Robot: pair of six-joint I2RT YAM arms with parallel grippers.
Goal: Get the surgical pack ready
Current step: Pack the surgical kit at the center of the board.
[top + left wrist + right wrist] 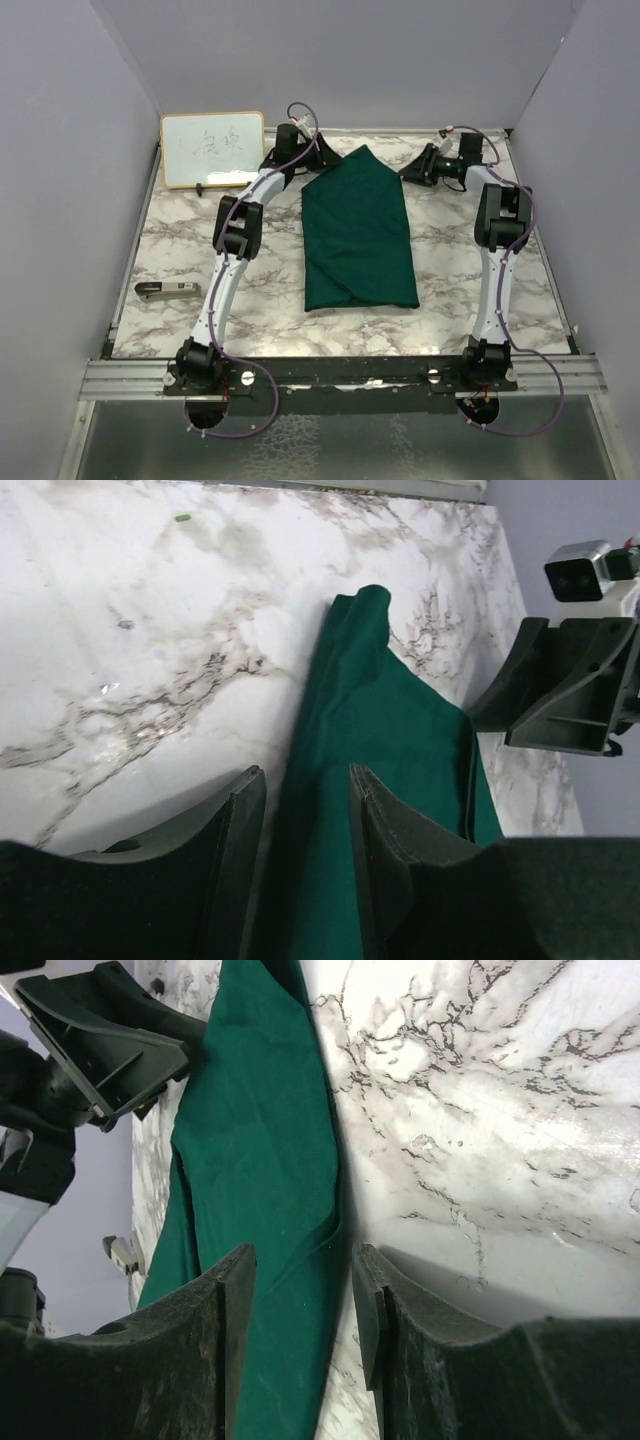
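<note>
The surgical pack shows only as a dark green fabric drape (pixel 358 235), folded into a long bundle in the middle of the marble table, narrowing to a point at the far end. My left gripper (pixel 318 150) is low at the bundle's far left edge. In the left wrist view its jaws (pixel 303 780) stand apart over the drape (pixel 400 720), with the cloth's left edge running between them. My right gripper (pixel 415 170) is at the far right edge. Its jaws (pixel 300 1260) are open too, straddling the drape's (pixel 260 1140) border and bare marble. No tray, instruments or gauze are in view.
A wood-framed whiteboard (pixel 212 150) leans at the back left. A small silver and black object (pixel 165 290) lies near the table's left edge. Grey walls close in on three sides. Each wrist view shows the other gripper (pixel 560 685) (pixel 100 1050) just across the drape's tip.
</note>
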